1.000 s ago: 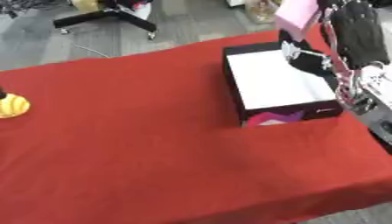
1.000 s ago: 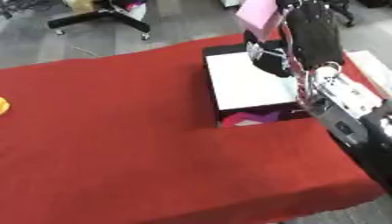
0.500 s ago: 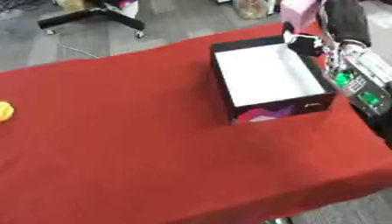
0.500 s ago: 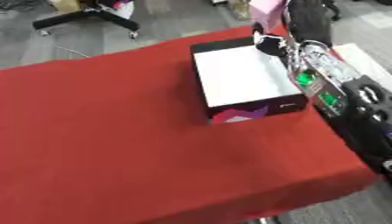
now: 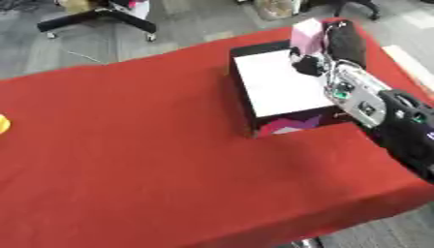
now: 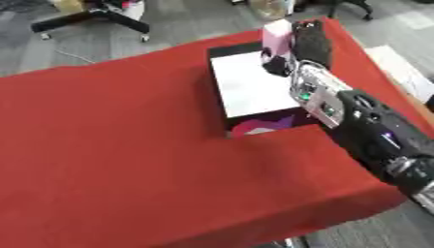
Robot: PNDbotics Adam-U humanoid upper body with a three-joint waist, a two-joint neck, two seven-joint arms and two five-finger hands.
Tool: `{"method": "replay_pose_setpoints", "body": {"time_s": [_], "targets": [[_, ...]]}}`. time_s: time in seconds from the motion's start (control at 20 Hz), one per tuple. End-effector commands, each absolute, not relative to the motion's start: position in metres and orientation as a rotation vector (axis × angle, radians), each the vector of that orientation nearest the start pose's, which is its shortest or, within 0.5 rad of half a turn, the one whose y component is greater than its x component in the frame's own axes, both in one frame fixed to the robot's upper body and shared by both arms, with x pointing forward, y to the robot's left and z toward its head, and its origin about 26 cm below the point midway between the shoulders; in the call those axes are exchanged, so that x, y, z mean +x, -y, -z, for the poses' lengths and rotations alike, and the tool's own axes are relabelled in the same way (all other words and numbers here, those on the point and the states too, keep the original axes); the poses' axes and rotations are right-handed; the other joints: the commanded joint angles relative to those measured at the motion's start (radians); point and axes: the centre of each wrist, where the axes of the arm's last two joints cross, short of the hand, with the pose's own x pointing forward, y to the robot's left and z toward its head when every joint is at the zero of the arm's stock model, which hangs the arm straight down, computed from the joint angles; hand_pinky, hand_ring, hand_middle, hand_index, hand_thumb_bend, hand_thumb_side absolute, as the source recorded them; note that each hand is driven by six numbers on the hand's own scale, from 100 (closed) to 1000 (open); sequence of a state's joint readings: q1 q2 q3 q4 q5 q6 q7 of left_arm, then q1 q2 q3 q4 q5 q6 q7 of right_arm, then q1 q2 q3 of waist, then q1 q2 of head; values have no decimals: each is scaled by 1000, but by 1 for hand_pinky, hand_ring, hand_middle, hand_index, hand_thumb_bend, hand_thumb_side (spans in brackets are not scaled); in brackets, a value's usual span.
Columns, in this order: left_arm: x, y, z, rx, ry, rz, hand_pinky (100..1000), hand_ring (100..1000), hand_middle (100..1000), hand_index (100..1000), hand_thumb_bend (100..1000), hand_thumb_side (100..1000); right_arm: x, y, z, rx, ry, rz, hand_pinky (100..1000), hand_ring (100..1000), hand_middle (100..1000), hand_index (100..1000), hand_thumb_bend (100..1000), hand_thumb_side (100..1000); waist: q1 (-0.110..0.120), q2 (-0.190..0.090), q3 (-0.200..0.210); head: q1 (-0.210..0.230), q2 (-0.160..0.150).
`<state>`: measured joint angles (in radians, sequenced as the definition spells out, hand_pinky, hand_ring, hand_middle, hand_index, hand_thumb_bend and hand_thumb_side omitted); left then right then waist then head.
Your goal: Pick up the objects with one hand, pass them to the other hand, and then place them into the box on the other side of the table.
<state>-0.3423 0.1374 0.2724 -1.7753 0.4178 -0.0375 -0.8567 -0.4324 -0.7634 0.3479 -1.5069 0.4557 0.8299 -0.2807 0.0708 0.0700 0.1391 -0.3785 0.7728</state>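
Note:
A black box (image 5: 292, 124) with a white inside stands open on the red table (image 5: 135, 160), toward the right. My right hand (image 5: 343, 41) comes in from the right, its fingers curled round a pale pink block (image 5: 306, 35). The block hangs over the box's far right corner. At the table's far left edge a small yellow object (image 5: 3, 124) shows only in part. My left hand appears in neither view.
The table's right edge runs close beside the box, and its front edge (image 5: 280, 227) drops to grey carpet. A black office-chair base (image 5: 101, 14) stands on the floor beyond the far edge.
The whole picture has shifted only slightly, so the camera has barely moved. My right hand still holds the pink block by the box's far right corner, a little lower over it.

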Motion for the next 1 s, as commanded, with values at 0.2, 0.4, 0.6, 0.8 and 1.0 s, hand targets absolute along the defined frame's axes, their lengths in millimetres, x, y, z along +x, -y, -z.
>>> {"method": "replay_pose_setpoints", "body": {"time_s": [0.2, 0.4, 0.6, 0.8, 1.0], "targets": [[329, -304, -163, -674, 2184, 674, 775, 726, 710, 762, 100, 752, 350, 308, -156, -1334, 1075, -598, 511, 1000, 829, 1000, 100, 1000, -8, -7, 6, -5, -3], [329, -304, -162, -671, 2181, 675, 775, 727, 710, 762, 100, 754, 344, 304, -156, -1290, 1084, -618, 635, 1000, 915, 1000, 100, 1000, -10, -7, 7, -6, -3], [328, -304, -162, -670, 2178, 677, 776, 728, 711, 763, 100, 756, 338, 301, -154, -1225, 1075, -655, 797, 1000, 988, 1000, 100, 856, -11, -7, 9, -10, -3], [328, -304, -161, -671, 2176, 679, 776, 727, 711, 762, 100, 757, 335, 303, -147, -1127, 1012, -697, 884, 1000, 1000, 1000, 100, 424, -13, -8, 12, -16, -3], [327, -305, -161, -674, 2173, 678, 776, 728, 710, 762, 100, 759, 336, 310, -142, -1071, 951, -720, 942, 1000, 1000, 1000, 100, 135, -14, -8, 13, -20, -3]]}}
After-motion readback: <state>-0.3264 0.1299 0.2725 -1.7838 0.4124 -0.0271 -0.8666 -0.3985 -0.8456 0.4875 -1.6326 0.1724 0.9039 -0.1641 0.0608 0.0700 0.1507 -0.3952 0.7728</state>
